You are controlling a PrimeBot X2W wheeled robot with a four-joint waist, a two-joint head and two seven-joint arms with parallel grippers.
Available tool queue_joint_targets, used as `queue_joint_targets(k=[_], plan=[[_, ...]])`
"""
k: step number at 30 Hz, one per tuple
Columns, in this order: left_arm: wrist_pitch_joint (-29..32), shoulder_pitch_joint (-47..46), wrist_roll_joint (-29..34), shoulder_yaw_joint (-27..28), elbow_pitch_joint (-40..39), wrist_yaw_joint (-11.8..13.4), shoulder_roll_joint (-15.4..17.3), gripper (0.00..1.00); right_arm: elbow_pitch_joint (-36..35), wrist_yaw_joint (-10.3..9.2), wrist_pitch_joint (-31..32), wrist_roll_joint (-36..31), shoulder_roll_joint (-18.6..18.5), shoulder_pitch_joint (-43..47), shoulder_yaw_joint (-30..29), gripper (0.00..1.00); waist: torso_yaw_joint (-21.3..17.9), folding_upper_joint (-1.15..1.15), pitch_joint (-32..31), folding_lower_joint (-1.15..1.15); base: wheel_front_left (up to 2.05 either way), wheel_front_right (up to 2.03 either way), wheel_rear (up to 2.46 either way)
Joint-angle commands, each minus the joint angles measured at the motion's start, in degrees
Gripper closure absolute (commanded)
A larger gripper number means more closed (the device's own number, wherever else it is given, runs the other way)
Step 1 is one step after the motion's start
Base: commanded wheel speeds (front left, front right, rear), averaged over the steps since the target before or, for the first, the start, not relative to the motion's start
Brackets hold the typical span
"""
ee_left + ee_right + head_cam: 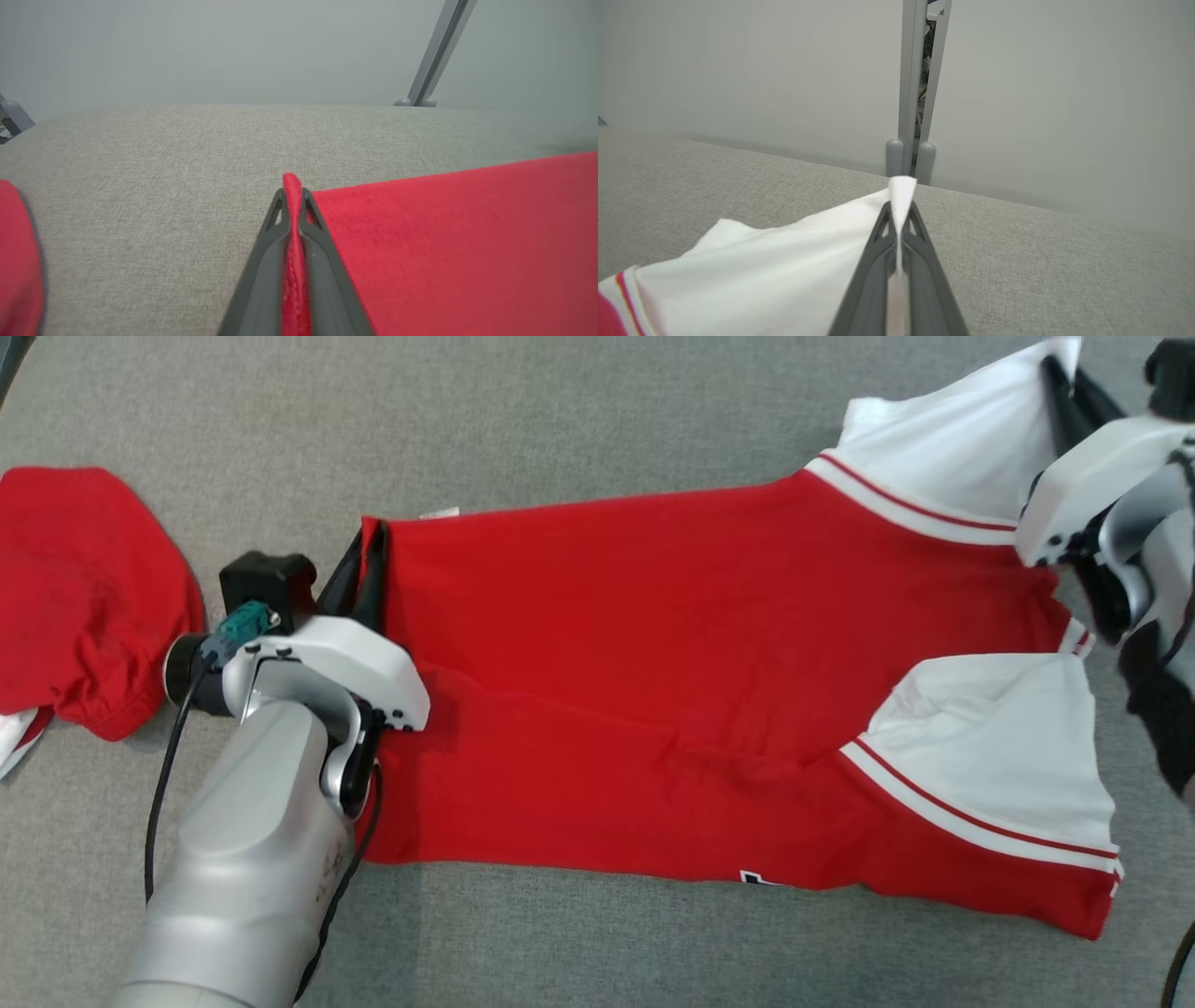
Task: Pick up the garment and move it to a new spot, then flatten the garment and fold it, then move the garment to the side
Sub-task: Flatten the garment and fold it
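The garment (672,681) is a red shirt with white sleeves, spread sideways across the grey table (579,420). My left gripper (366,553) is shut on its far left hem corner; in the left wrist view red cloth (293,242) is pinched between the dark fingers (261,261). At the top right, my right gripper (1064,378) is shut on the tip of the far white sleeve (952,439), which lifts slightly. The right wrist view shows white cloth (901,196) clamped between the fingers (873,270). The near white sleeve (999,756) lies flat.
A second red garment (84,597) lies crumpled at the table's left edge. Grey frame posts (910,93) stand behind the table against a pale wall. Bare grey cloth surface runs along the far side and the near edge (597,943).
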Motion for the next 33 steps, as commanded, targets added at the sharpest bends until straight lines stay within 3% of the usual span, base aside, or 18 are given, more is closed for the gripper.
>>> queue_joint_targets(k=[1,7,15,26,27,28,29,30,32,33], plan=[[-0.1,1.1,0.5,0.4,-0.3,-0.5,0.6,1.0,-0.4,-0.04,-0.7,0.7,0.0,1.6,-0.4,1.0,-1.1,0.0,-1.3,0.0,0.0,0.0,0.0],[-0.1,5.8,2.8,1.9,-1.5,-2.7,2.1,1.0,-7.7,-0.03,-1.8,2.7,0.6,9.9,-0.8,1.0,-4.0,0.0,-6.1,0.0,0.0,0.0,0.0],[-0.1,15.7,3.2,5.8,-1.8,-4.3,3.0,1.0,-22.1,-0.03,-1.7,5.3,1.1,29.4,-4.6,1.0,-7.3,0.0,-13.7,0.0,0.0,0.0,0.0],[-0.1,24.9,4.8,8.8,-1.6,-5.0,2.4,1.0,-26.0,-0.03,-1.8,5.1,3.9,43.6,-7.5,1.0,-9.0,0.0,-17.6,0.0,0.0,0.0,0.0],[-0.1,25.4,5.0,9.2,-1.8,-4.8,2.3,0.81,-25.8,-0.03,-1.8,5.0,4.0,44.1,-7.8,1.0,-9.0,0.0,-17.7,0.0,0.0,0.0,0.0],[-0.1,25.9,5.4,9.5,-2.1,-4.5,2.2,0.7,-25.4,-0.03,-1.8,5.0,4.1,44.5,-8.0,1.0,-9.0,0.0,-17.8,0.0,0.0,0.0,0.0],[-0.1,26.4,5.7,9.9,-2.8,-4.1,2.1,0.5,-24.9,-0.03,-1.8,4.9,4.3,45.0,-8.1,1.0,-8.9,0.0,-17.9,0.0,0.0,0.0,0.0],[-0.1,27.1,6.1,10.2,-3.6,-3.8,1.9,0.0,-24.7,-0.03,-1.8,5.0,4.5,45.3,-8.4,0.73,-8.8,0.0,-18.2,0.0,0.0,0.0,0.0],[-0.1,28.8,7.2,11.0,-5.7,-2.9,1.6,0.0,-24.1,-0.03,-1.8,5.1,4.8,45.9,-9.1,0.0,-8.6,0.0,-18.6,0.0,0.0,0.0,0.0],[-0.1,29.7,7.8,11.6,-7.0,-2.3,1.5,0.0,-24.0,-0.03,-1.8,5.4,5.1,46.3,-9.4,0.0,-8.4,0.0,-18.9,0.0,0.0,0.0,0.0]])
